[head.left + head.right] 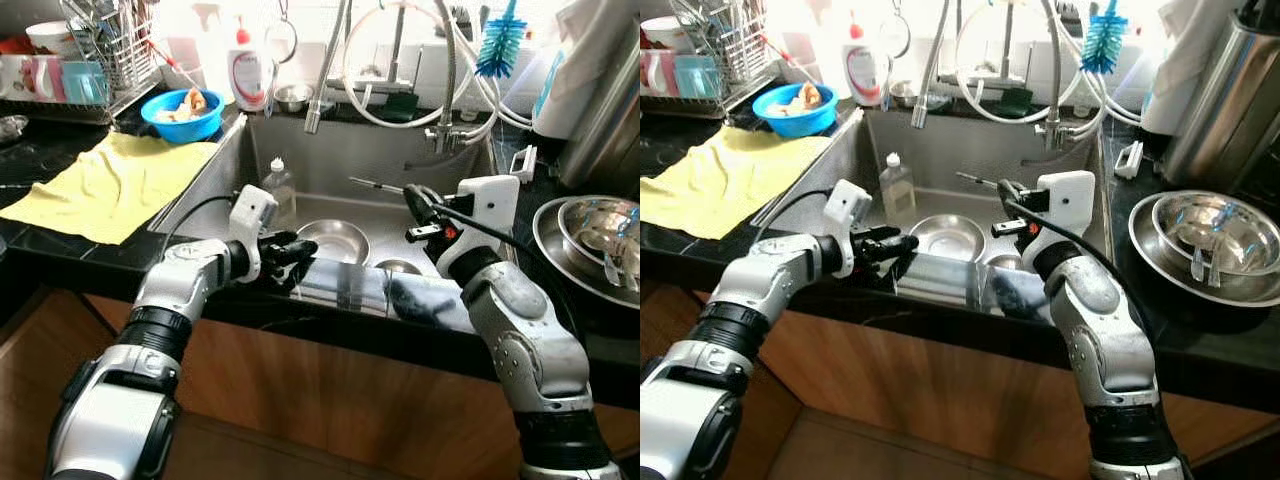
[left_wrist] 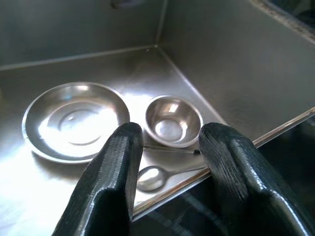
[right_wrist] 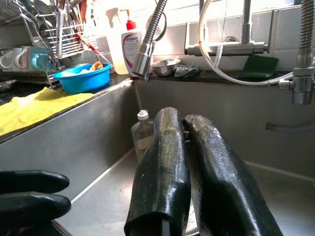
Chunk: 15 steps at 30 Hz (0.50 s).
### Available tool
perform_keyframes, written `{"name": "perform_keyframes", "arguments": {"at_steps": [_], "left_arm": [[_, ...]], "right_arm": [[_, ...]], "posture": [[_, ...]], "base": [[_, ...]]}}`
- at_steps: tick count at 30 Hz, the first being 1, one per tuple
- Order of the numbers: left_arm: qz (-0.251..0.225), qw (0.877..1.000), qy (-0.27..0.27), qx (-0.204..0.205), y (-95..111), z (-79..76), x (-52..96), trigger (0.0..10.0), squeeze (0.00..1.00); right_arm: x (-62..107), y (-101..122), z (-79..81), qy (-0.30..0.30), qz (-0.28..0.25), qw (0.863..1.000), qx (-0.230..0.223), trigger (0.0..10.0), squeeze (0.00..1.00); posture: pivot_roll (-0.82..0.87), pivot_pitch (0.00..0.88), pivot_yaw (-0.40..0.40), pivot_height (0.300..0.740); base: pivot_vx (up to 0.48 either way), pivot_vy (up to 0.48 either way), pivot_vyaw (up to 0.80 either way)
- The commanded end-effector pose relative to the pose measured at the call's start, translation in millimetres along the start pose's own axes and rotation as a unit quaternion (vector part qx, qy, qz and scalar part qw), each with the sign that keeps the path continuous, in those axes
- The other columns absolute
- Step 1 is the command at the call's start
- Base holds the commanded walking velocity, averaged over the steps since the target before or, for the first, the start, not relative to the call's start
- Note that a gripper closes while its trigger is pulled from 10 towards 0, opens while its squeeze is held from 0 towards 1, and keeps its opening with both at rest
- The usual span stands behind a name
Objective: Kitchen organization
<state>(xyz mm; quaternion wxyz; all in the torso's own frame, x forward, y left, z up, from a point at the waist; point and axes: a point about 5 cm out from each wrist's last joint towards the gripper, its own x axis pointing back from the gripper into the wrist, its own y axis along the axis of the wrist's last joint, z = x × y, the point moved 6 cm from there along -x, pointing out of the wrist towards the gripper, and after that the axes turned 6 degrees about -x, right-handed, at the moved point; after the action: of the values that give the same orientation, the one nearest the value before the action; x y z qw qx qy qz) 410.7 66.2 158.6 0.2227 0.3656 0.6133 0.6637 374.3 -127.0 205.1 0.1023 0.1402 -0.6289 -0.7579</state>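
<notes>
My left gripper (image 1: pixel 300 250) hovers open over the sink's (image 1: pixel 215 175) front edge. Its fingers (image 2: pixel 115 167) frame a small steel bowl (image 2: pixel 172 120), with a spoon (image 2: pixel 152 177) lying just below it and a steel plate (image 2: pixel 74 120) beside it on the sink floor. My right gripper (image 1: pixel 412 195) is raised above the sink, fingers (image 3: pixel 165 162) pressed together. A thin metal utensil (image 1: pixel 375 184) sticks out from its tips toward the left.
A small clear bottle (image 1: pixel 279 190) stands in the sink's left corner. A yellow cloth (image 1: pixel 110 185), blue bowl (image 1: pixel 182 113) and dish rack (image 1: pixel 100 50) are on the left counter. Stacked steel bowls (image 1: pixel 590 235) sit on the right. A faucet hose (image 1: pixel 325 70) hangs above.
</notes>
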Motion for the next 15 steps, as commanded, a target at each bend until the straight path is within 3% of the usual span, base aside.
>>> {"name": "perform_keyframes", "arguments": {"at_steps": [1,11,15], "left_arm": [[0.012,1.000,0.004,0.007,-7.0,0.5,-0.8,10.0,0.00],[0.016,0.999,0.027,0.039,-14.7,8.9,2.0,10.0,0.00],[0.017,0.998,0.043,0.043,-15.8,13.9,3.0,10.0,0.00]], "right_arm": [[0.3,3.8,-1.8,-0.001,-0.007,1.000,0.005,10.0,0.00],[8.4,-4.1,-30.4,-0.051,0.001,0.999,-0.003,10.0,0.00],[7.6,-7.2,-31.2,-0.051,0.005,0.999,-0.013,10.0,0.00]], "posture": [[-0.10,0.000,0.054,0.740],[-0.11,0.000,0.050,0.740],[-0.11,0.000,0.048,0.740]], "base": [[0.000,0.000,0.00],[0.000,0.000,0.00],[0.000,0.000,0.00]]}}
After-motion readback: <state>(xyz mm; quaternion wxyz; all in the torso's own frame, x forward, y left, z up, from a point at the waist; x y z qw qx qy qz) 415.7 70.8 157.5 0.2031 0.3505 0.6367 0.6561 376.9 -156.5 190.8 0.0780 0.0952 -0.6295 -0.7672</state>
